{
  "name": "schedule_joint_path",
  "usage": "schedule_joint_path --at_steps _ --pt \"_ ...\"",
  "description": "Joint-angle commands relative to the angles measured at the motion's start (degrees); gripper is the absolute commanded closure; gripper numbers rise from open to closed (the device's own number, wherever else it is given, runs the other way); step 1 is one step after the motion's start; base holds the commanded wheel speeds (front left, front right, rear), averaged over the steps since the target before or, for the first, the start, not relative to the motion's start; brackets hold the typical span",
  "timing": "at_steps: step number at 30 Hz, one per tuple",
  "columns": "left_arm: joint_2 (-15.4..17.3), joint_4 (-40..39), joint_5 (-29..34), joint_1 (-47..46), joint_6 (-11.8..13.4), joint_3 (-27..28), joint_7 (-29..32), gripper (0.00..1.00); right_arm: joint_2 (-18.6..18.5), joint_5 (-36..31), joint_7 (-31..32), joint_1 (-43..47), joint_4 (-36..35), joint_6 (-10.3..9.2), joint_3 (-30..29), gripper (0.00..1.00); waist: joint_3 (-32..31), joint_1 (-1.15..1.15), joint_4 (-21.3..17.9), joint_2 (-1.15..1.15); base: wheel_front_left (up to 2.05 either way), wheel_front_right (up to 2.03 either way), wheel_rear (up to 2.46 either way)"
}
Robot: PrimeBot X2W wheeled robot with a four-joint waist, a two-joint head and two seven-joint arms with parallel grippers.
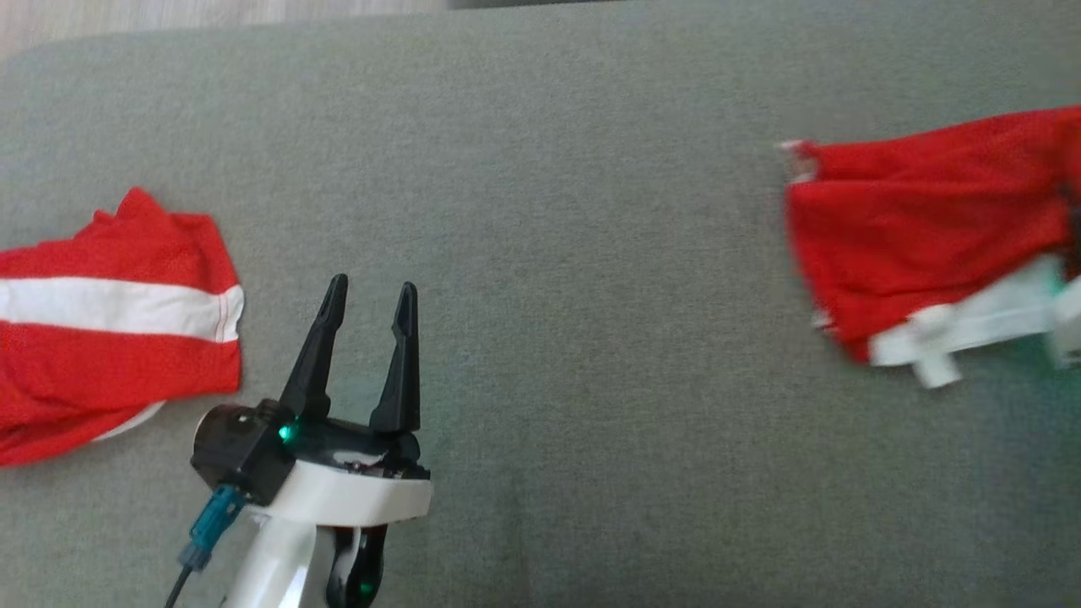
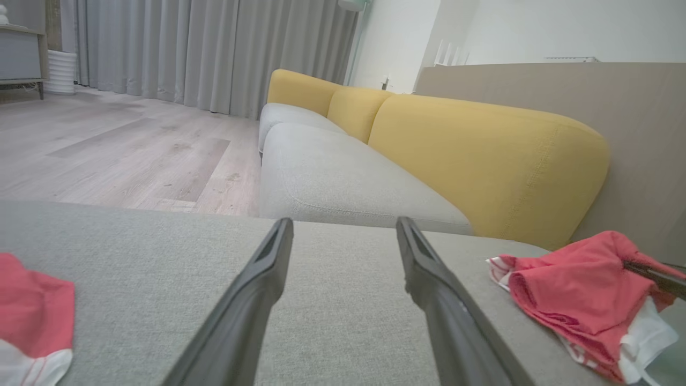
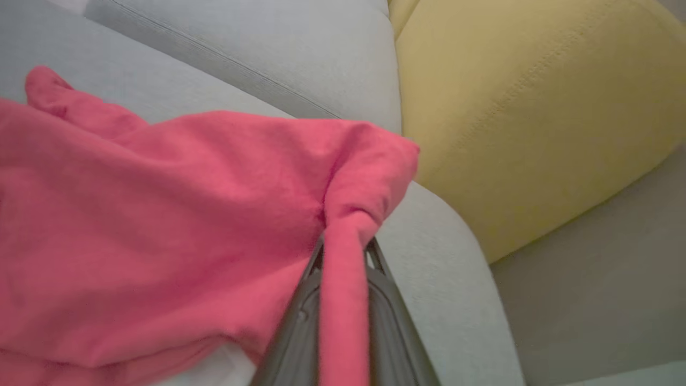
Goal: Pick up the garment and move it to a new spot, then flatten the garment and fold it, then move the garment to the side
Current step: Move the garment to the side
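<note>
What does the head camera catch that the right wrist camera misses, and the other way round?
Head view: the open left gripper and a second, red-and-white garment at the left. Right wrist view: the yellow backrest and the right gripper pinching a fold of cloth. Both: the red garment on the grey cushion.

place: home living room | cues: sofa (image 2: 482,161), curtains (image 2: 203,53) (wood floor (image 2: 134,155))

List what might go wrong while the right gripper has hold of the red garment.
1. The right gripper pinches only a narrow bunch of the red garment; it may slip out on lifting.
2. Held at one point, it may land crumpled, making flattening harder.
3. The open left gripper hovers near a second red garment and might snag it.
</note>
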Motion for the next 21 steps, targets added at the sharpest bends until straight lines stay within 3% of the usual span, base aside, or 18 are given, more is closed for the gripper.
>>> schedule_joint_path --at_steps 1,8,17,18,19,21 --pt "0.1 -2.0 -0.1 -2.0 0.1 2.0 -0.3 0.00 -4.2 -0.4 1.0 -1.7 -0.3 0.37 -1.0 1.00 1.2 -0.01 1.1 0.00 0.00 0.00 0.00" --pt "0.1 -2.2 -0.2 -3.0 0.1 2.5 -0.3 0.00 -11.4 -1.3 3.0 -2.6 4.1 0.37 -7.0 1.00 3.2 -0.01 2.5 0.00 0.00 0.00 0.00" --pt "0.1 -2.1 -0.1 -3.6 0.1 2.6 -0.3 0.00 -12.2 -4.5 2.7 -4.1 6.3 0.37 -13.4 1.00 3.7 -0.01 2.4 0.00 0.00 0.00 0.00" --pt "0.1 -2.0 0.0 -3.7 0.1 2.6 -0.3 0.00 -11.9 -4.9 2.5 -4.2 6.4 0.37 -14.0 0.81 3.7 -0.01 2.3 0.00 0.00 0.00 0.00" --pt "0.1 -1.9 0.0 -3.8 0.1 2.6 -0.3 0.00 -11.7 -5.3 2.3 -4.3 6.4 0.37 -14.4 0.00 3.6 -0.01 2.3 0.00 0.00 0.00 0.00" --pt "0.1 -1.8 0.1 -3.8 0.1 2.6 -0.3 0.00 -10.9 -5.9 2.1 -4.6 6.7 0.37 -15.5 0.00 3.3 -0.01 2.0 0.00 0.00 0.00 0.00"
